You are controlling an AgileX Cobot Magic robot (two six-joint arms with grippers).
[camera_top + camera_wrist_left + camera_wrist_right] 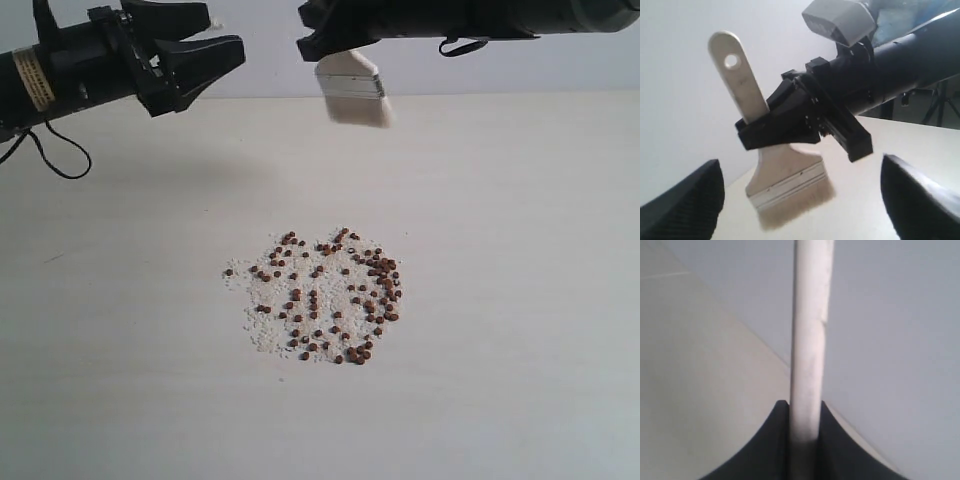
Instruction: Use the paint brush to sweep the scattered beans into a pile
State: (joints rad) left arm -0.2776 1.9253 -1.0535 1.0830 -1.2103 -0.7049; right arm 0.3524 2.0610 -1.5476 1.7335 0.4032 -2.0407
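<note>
Pale table (530,400), beans (385,284) in loose pile (318,298), white grains (262,338), perhaps crumbs

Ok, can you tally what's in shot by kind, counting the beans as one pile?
paint brush: 1
grippers: 2, the left gripper and the right gripper
pile of beans, too many to count singly: 1
Total: 4

Bright and diffuse; faintly shadowed across the pale matte worktop (480,400); blurred up close in both wrist views.
</note>
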